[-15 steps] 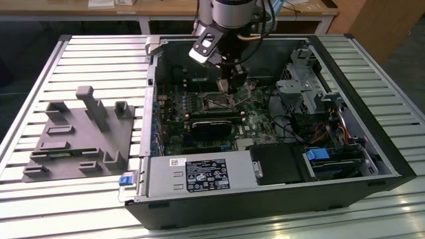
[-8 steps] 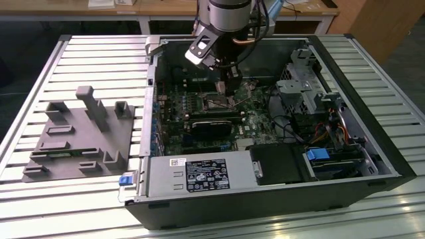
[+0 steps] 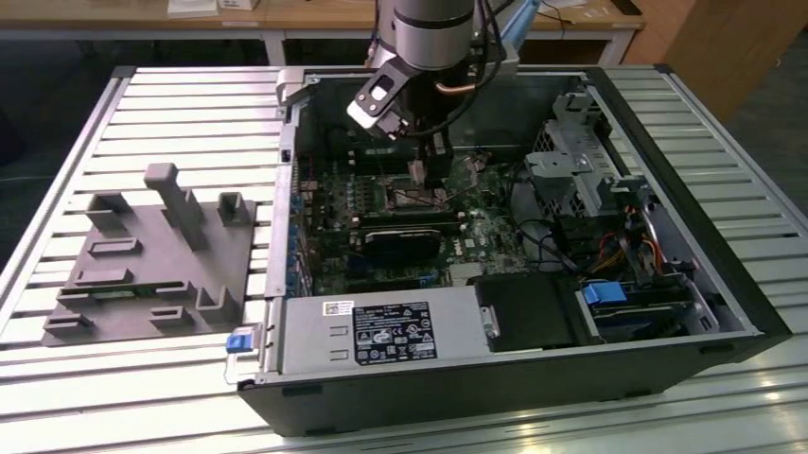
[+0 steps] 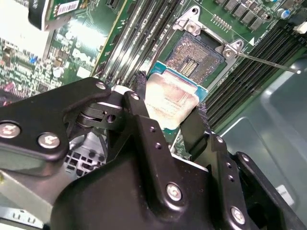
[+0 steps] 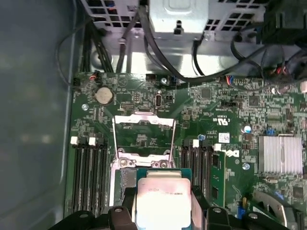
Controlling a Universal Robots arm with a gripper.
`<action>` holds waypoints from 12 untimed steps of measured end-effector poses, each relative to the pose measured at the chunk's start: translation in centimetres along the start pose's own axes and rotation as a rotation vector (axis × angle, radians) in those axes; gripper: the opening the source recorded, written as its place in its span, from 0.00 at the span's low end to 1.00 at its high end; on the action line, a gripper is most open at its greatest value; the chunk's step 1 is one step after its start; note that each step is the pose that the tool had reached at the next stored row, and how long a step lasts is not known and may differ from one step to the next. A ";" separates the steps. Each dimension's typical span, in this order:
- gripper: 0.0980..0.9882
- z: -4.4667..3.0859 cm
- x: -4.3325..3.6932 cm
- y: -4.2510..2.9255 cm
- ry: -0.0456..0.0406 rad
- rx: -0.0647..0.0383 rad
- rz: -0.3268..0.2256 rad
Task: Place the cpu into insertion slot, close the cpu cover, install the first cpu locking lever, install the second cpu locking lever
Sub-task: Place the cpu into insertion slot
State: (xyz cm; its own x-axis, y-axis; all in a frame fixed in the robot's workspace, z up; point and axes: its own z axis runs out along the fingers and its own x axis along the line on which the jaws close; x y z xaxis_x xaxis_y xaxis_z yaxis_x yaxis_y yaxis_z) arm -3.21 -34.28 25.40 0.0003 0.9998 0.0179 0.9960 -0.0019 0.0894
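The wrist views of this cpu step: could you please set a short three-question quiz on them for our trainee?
1. True or false: the cover is shut over the slot.
2. What does the pincer grip? A) a heatsink B) the cpu C) a memory stick
3. Short answer: is the cpu seated in the slot yet?
Key: 1 false, the cover stands open; 2 B; 3 no, the slot's contacts show bare.
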 end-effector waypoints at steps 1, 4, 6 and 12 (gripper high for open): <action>0.49 0.16 0.00 -0.03 -0.0007 0.000 0.008; 0.49 0.69 0.01 -0.20 -0.0016 0.000 0.017; 0.49 1.03 0.03 -0.47 -0.0018 0.000 0.018; 0.49 1.86 0.08 -1.20 -0.0010 -0.016 0.014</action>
State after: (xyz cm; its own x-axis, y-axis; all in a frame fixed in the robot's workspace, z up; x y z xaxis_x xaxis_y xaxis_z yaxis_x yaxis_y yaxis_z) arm -4.24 -34.16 23.44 0.0143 0.9997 0.0183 0.9943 -0.0161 0.1055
